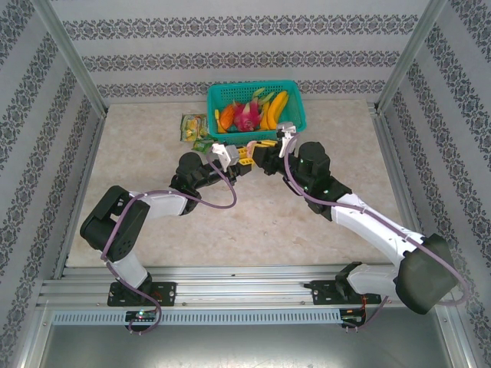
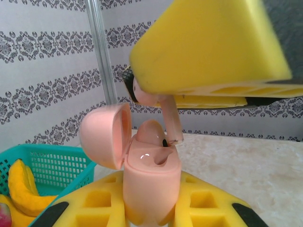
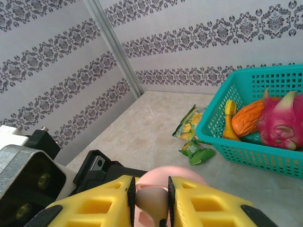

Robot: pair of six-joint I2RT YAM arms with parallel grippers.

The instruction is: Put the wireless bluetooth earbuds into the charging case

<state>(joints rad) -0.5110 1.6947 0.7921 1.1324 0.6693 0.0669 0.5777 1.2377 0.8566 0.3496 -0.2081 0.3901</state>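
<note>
Pale pink earbud (image 2: 171, 118), centre of the left wrist frame: stem tip at the mouth of the open charging case (image 2: 151, 175), not yet seated. Light, hard, glossy plastic, likely slippery. Best pinched across the head, stem left free. Right tool (image 3: 151, 195) closed narrowly on that head. Left tool (image 2: 151, 213) clamped tight round the case body, lid (image 2: 105, 137) hinged back to the left. Teal fruit basket (image 3: 265, 156) on the tabletop (image 2: 246, 165), well apart.

Beige table (image 1: 253, 222) — teal basket (image 1: 212, 107), snack packets (image 1: 193, 126) just beside.
</note>
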